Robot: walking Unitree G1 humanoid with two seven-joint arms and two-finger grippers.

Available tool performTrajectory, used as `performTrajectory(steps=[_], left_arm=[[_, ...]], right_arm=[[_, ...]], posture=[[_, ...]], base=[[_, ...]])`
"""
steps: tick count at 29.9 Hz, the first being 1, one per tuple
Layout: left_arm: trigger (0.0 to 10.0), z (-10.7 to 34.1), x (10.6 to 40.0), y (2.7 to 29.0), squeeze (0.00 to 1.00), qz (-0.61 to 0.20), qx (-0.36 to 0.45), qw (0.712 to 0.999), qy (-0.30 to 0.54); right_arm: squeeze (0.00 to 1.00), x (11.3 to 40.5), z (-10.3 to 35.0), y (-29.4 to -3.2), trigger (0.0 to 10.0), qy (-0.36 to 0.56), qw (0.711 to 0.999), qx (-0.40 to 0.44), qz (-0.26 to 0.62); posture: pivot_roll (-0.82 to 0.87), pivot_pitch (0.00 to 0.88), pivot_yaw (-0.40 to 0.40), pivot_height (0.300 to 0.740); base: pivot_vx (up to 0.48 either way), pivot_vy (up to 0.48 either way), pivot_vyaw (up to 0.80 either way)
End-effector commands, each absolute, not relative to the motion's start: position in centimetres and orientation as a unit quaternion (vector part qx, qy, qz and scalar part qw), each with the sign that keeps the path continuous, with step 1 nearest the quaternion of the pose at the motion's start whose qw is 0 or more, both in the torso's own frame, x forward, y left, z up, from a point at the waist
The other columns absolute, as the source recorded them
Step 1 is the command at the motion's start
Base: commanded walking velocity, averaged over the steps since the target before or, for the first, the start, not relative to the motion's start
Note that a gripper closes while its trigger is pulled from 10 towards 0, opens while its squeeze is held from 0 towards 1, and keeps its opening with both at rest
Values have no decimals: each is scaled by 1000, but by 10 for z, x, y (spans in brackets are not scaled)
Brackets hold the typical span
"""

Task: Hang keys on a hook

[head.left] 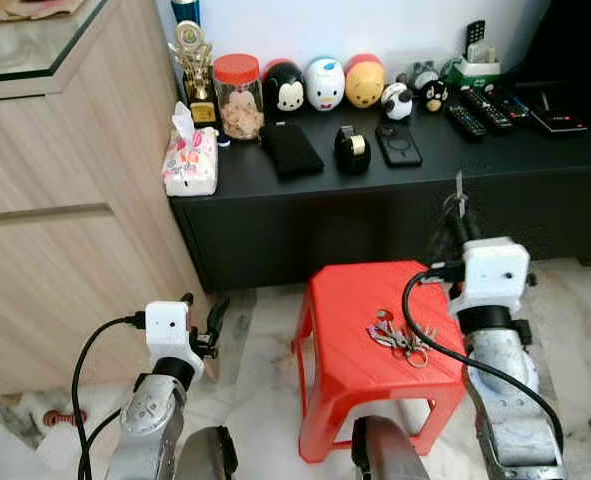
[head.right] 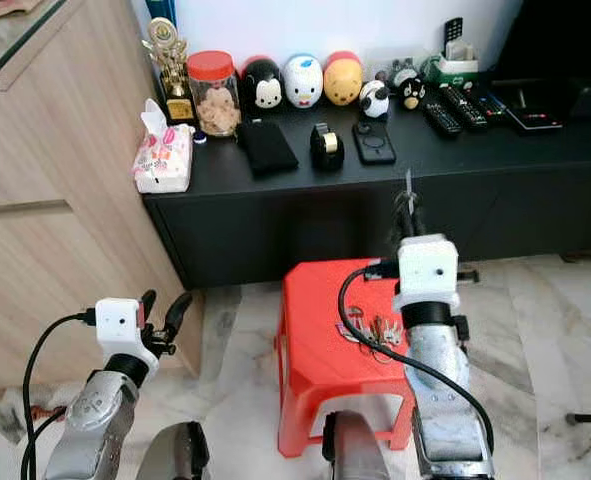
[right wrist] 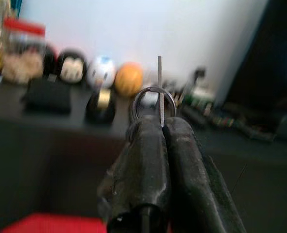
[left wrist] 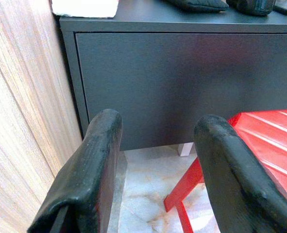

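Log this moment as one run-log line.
right gripper: jaws shut on key ring, raised before black cabinet | left gripper: jaws open, idle | key bunch: on red stool | hanging: not done

— What's the room like?
— I see a low black cabinet [head.left: 395,215] against a white wall [head.left: 375,25], a light wooden unit [head.left: 65,200] beside it, and marble floor [head.left: 265,410].

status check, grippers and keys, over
Right gripper shut on a silver key ring, raised before the black cabinet. Left gripper open, idle by the wooden cupboard. Another silver key bunch lies on the red plastic stool. No hook sighted.
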State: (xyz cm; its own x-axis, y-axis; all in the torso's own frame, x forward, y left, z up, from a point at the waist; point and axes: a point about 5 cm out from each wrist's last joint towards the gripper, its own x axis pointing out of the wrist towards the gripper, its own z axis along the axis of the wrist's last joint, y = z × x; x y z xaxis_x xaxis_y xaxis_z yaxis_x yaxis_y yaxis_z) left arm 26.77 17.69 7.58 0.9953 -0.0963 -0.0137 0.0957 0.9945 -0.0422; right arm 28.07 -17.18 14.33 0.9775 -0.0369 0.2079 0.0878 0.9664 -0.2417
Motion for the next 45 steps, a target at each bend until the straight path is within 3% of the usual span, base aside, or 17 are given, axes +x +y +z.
performTrajectory(steps=[1,9,45], left_arm=[[10000,73,267,177,0,-49,-26,998,13],[10000,72,266,177,0,-49,-29,998,14],[10000,73,267,177,0,-51,-32,998,10]], right_arm=[[0,280,140,-173,10000,-87,989,-117,-30],[0,283,137,-172,10000,-70,991,-115,-14],[0,285,124,-170,10000,-17,996,-84,6]], posture=[[-133,76,-8,601],[-132,77,-10,601],[-130,80,-9,601]], base=[[0,0,0],[0,0,0],[-294,0,0]])
